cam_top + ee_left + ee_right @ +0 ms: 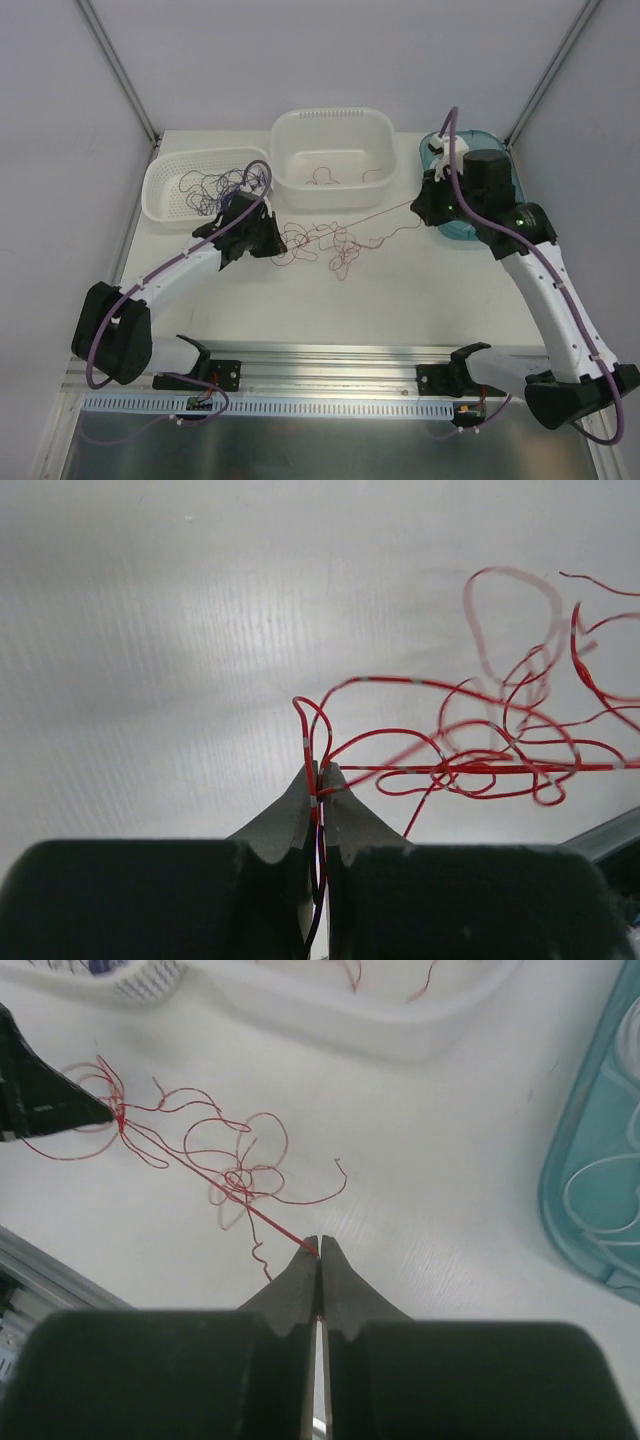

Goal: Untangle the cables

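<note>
White tub (330,200) beyond red cables (343,247)

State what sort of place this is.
Probably a robotics lab test cell: a white table boxed in by plain white panels, a left robot arm and a right robot arm mounted on a metal rail, and a white plastic tub beside thin red curly wires.

Cables (480,768) are looking like thin glossy red plastic-coated wire. Left gripper (320,772) and right gripper (320,1248) are showing matt dark-grey plastic fingers. Table (150,660) is reading matt white, finely ribbed. Tub (330,197) and basket (165,195) are looking like smooth white plastic; tray (580,1160) is looking glossy translucent teal. Rail (330,375) is showing brushed metal.
</note>
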